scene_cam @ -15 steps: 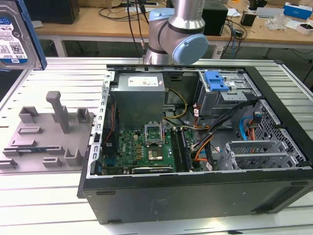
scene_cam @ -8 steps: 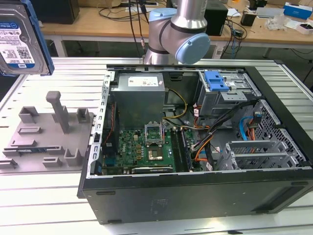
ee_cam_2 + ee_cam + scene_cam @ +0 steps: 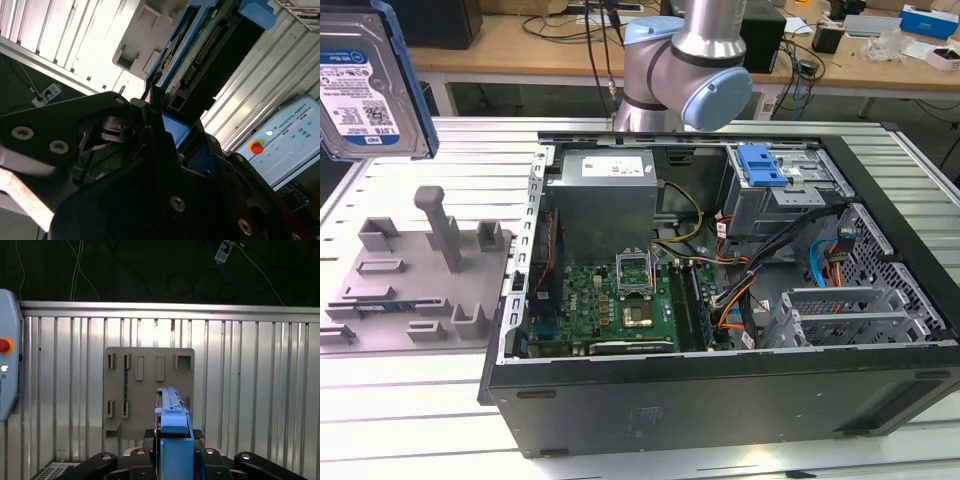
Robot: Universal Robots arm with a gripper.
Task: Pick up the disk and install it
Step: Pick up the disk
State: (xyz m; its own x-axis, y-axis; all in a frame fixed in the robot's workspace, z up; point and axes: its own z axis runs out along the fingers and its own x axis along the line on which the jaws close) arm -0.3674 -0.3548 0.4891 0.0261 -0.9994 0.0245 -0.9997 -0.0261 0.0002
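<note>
In the exterior view the disk (image 3: 365,85) hangs high at the exterior view's left, label showing, above the grey fixture plate (image 3: 410,280) on the ribbed table (image 3: 470,150), well apart from the open computer case (image 3: 720,400); in the second wrist view the gripper (image 3: 161,120) is clamped on the disk's blue carrier; in the first wrist view the disk stands edge-on in that grip, over the fixture plate.

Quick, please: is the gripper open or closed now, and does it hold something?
Gripper: closed, holding the flat silver hard drive in its bright blue plastic carrier.
</note>
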